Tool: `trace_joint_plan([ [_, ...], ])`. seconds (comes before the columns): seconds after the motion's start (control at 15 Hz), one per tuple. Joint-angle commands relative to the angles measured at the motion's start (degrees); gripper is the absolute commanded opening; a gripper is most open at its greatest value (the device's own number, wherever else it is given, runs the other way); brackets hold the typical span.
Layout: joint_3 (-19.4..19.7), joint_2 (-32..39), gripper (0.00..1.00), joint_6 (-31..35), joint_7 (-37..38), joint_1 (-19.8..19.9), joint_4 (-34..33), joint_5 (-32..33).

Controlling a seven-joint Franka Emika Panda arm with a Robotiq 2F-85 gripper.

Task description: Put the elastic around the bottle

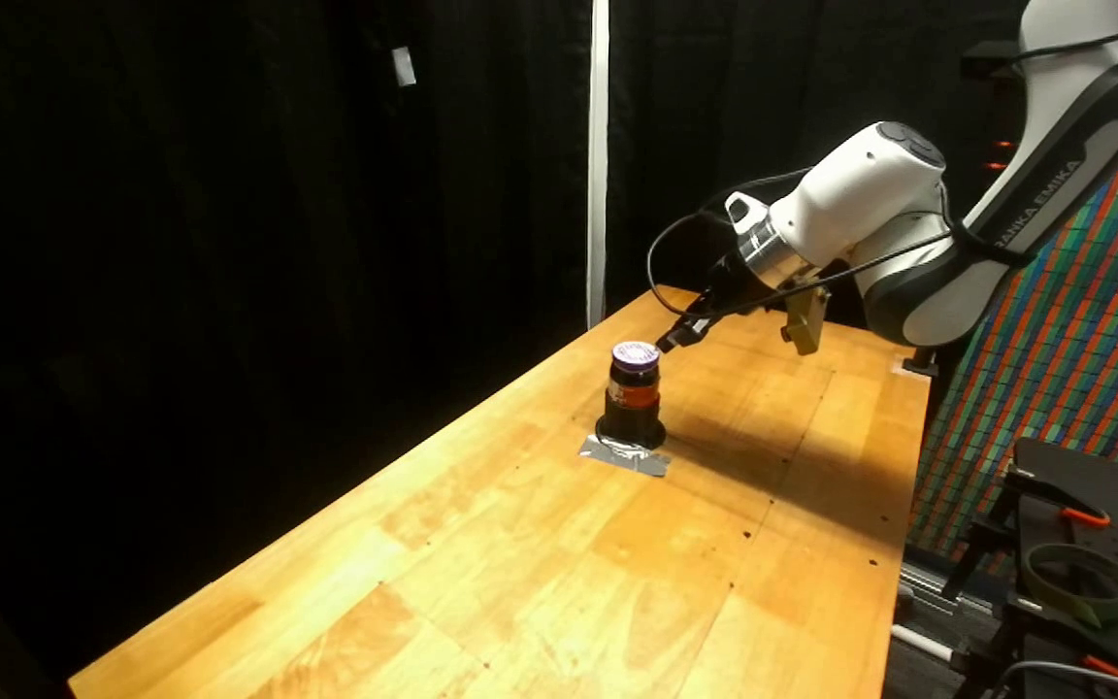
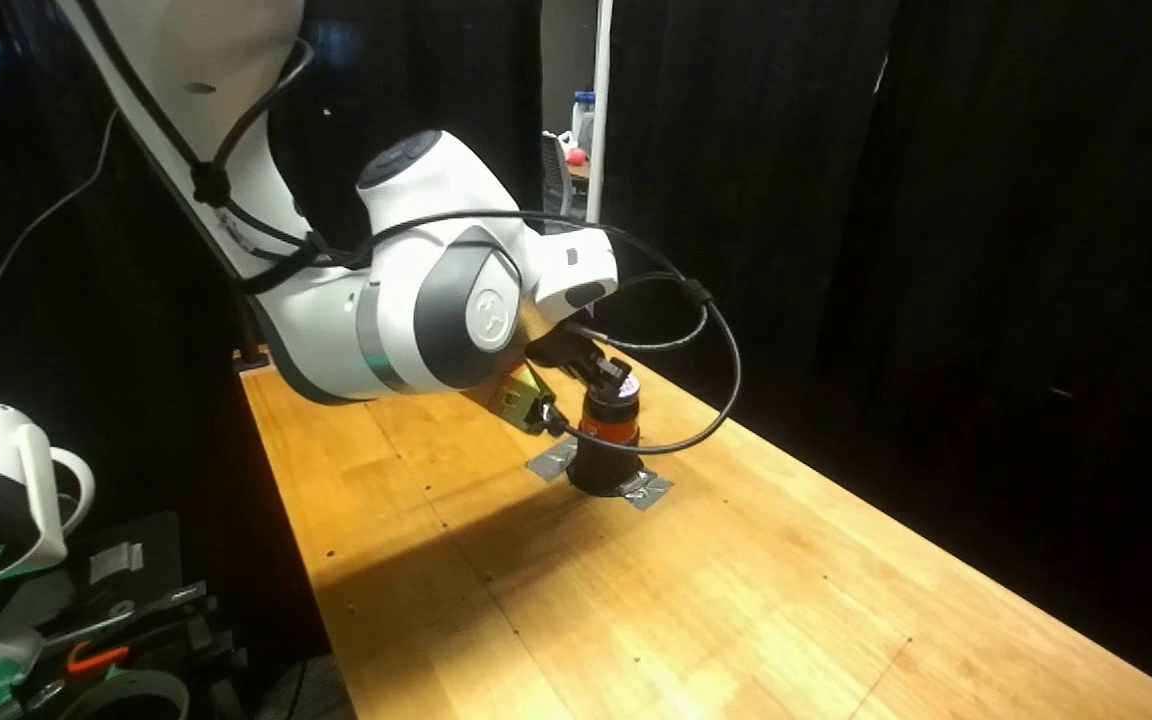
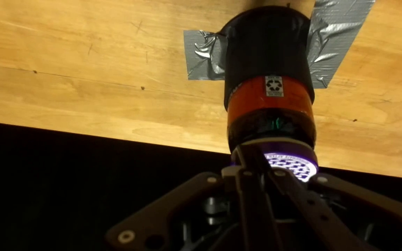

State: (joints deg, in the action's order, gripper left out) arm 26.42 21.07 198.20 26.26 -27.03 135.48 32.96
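Bottle (image 3: pixel 270 129), dark with an orange-red label (image 3: pixel 293 96) and purple-sided lid (image 3: pixel 297 164), stands upright in a black holder (image 3: pixel 267 48); the gripper (image 1: pixel 671 342) has its fingers (image 3: pixel 252 158) together, just beside the lid.

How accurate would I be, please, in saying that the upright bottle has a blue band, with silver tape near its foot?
Not quite: the band is orange, not blue, as the wrist view shows. The bottle is upright, with silver tape near its foot, as you say.
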Motion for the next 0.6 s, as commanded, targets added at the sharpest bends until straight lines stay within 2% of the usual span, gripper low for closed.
trace_joint_plan([
  [0.0,0.82,0.35,0.07,4.76,-1.85,0.49,0.65,1.16],
  [0.2,-0.69,0.49,0.07,5.61,-1.89,2.35,0.68,3.30],
  [0.27,-11.40,-1.91,0.34,4.19,-11.60,10.90,2.46,-5.02],
  [0.33,-5.84,-0.76,0.35,4.99,-1.06,7.17,1.01,4.16],
  [0.4,-11.54,-2.52,0.41,2.15,-0.14,12.46,1.50,7.45],
  [0.47,-13.46,-3.17,0.48,0.92,1.42,14.55,1.62,10.63],
  [0.53,-13.40,-4.11,0.57,-0.90,1.56,14.45,1.71,11.35],
])
